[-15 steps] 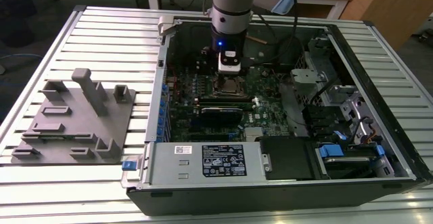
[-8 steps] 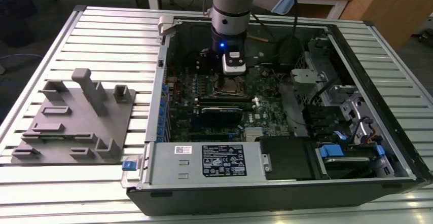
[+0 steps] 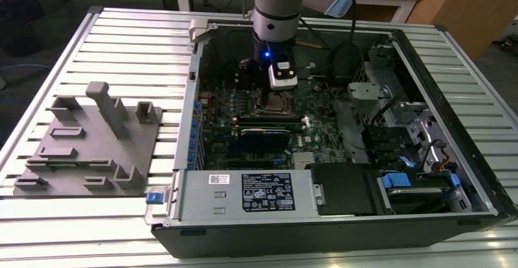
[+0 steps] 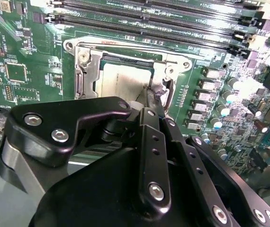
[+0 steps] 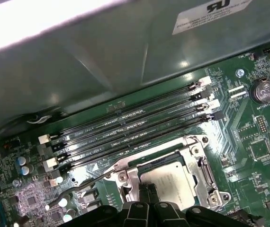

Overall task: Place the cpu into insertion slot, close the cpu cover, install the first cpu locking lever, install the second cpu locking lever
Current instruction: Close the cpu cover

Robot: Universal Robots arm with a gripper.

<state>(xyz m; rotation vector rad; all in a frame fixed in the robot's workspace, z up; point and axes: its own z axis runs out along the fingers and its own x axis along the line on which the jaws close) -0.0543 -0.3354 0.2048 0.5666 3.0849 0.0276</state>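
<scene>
The arm reached down into the open case [image 3: 453,128] on the slatted worktop [image 3: 121,43], with the gripper [image 4: 150,100] just above the slot [image 3: 269,104] on the green motherboard [image 3: 319,119]. In the second wrist view its black fingers [image 4: 148,142] ran together to a single narrow tip, pressed together at the slot's edge. I could not tell whether anything thin was pinched there.

The cpu [image 5: 173,182] lay flat in the slot, its dull silver top showing through the window of the cover [image 5: 205,170], which lay down around it. In the first wrist view a thin silver lever [image 5: 90,180] stretched out from the slot's corner, beside the long black memory slots [image 5: 125,127]. A second lever could not be made out.

A grey fixture [image 3: 81,140] sat on the worktop at the exterior view's left, close beside the case.
</scene>
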